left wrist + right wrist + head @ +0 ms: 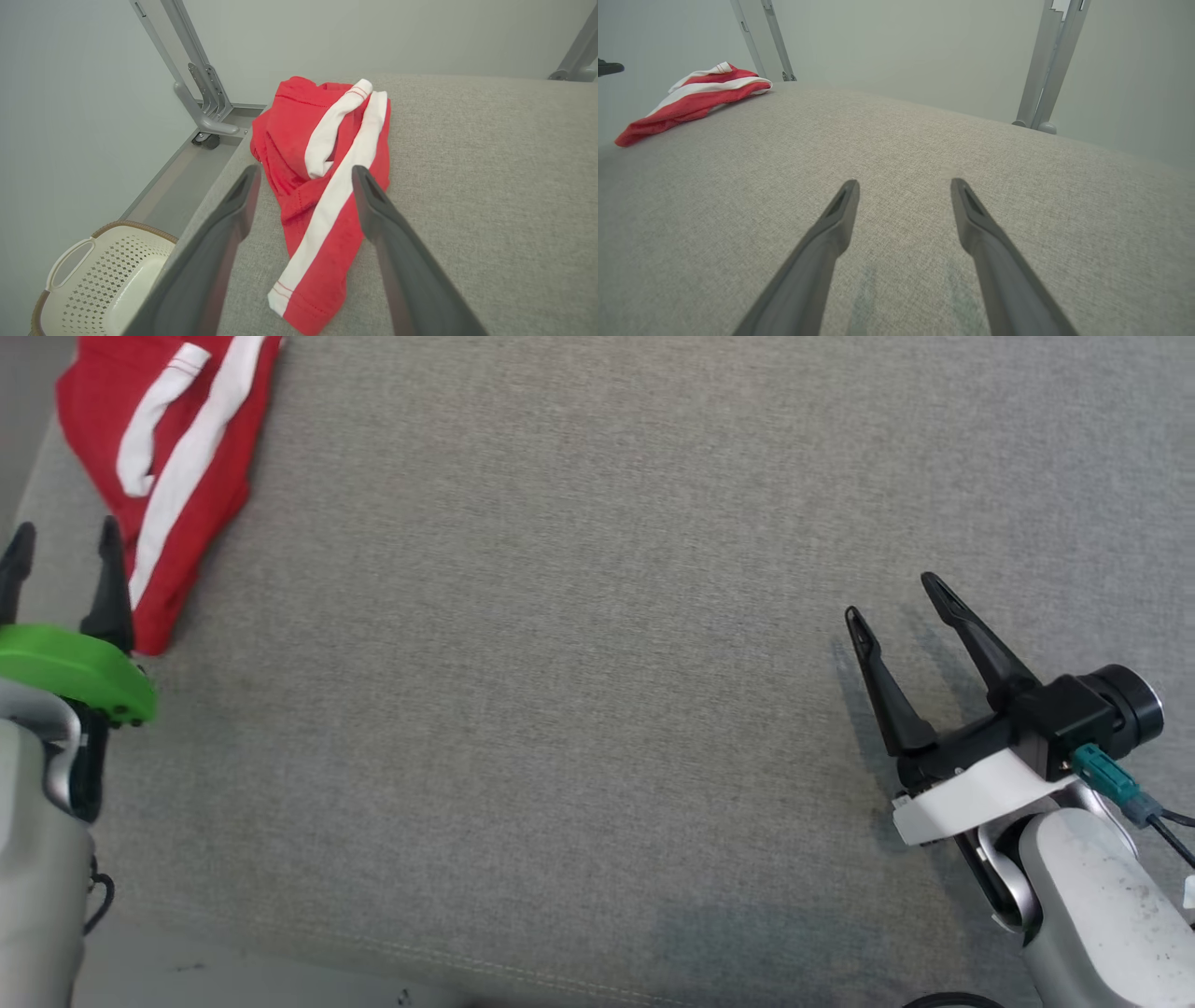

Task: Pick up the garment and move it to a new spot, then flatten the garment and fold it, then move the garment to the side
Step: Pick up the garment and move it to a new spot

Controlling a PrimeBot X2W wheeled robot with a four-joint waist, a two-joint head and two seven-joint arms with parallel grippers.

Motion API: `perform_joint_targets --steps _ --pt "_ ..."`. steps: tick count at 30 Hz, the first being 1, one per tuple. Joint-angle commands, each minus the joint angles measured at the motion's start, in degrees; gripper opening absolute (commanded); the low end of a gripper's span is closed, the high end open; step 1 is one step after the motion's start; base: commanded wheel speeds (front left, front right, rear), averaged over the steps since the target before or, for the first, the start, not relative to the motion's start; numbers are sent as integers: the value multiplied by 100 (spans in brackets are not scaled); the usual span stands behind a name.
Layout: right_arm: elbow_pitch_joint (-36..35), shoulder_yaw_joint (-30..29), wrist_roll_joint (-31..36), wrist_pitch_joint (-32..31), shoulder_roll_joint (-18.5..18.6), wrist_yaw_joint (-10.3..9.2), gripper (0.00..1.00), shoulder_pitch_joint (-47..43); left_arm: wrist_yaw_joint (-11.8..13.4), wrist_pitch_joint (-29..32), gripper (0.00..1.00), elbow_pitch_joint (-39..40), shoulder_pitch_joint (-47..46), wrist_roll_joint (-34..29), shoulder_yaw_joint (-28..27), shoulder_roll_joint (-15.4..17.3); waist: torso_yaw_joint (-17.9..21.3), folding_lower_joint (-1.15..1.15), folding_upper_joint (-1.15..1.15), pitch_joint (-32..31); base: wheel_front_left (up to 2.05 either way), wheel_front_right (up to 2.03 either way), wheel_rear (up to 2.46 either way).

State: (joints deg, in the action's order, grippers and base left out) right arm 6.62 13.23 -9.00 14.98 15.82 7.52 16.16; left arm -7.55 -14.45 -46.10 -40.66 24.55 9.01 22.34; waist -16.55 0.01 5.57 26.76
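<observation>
Head view: The garment (177, 457) lies at the far left corner of the grey fabric surface (579, 672), close to its left edge. The left gripper (65, 529) hovers just beside the garment's near end, jaws spread wide and holding nothing. The right gripper (893, 599) sits well apart on the opposite side, over bare fabric, jaws likewise wide and empty.

Left wrist view: The two fingers frame the lower half of the garment without visibly touching it. It is a red piece with broad white stripes and stitched hems, bunched in a loose heap. One stripe runs the length of it and a second curls back on itself near the top, with soft folds piled beneath. It lies right by the surface's edge. Below that edge stands a pale perforated basket (107, 275), and a grey metal frame leg (196, 88) rises behind.

Right wrist view: The garment shows at the far left as a low, slumped ridge on the surface, far from this gripper's parted fingers.

Progress, judged: No step looks complete. The garment is neither lifted, flattened nor folded, so the pick-up, the move to a new spot, the flattening, the fold and the final shift aside all remain. The left arm appears best placed to begin.
</observation>
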Motion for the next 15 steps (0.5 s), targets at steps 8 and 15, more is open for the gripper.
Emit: perform_joint_targets --steps 8,15 --pt "-110 -62 -48 7 -1 -7 100 157 8 -4 100 -1026 -540 263 73 254 867 -1 1 631 0 0 0" --pt "-90 -162 -67 7 -56 -7 100 49 9 -36 0 -1364 -693 400 334 296 977 -1 1 647 0 0 0"
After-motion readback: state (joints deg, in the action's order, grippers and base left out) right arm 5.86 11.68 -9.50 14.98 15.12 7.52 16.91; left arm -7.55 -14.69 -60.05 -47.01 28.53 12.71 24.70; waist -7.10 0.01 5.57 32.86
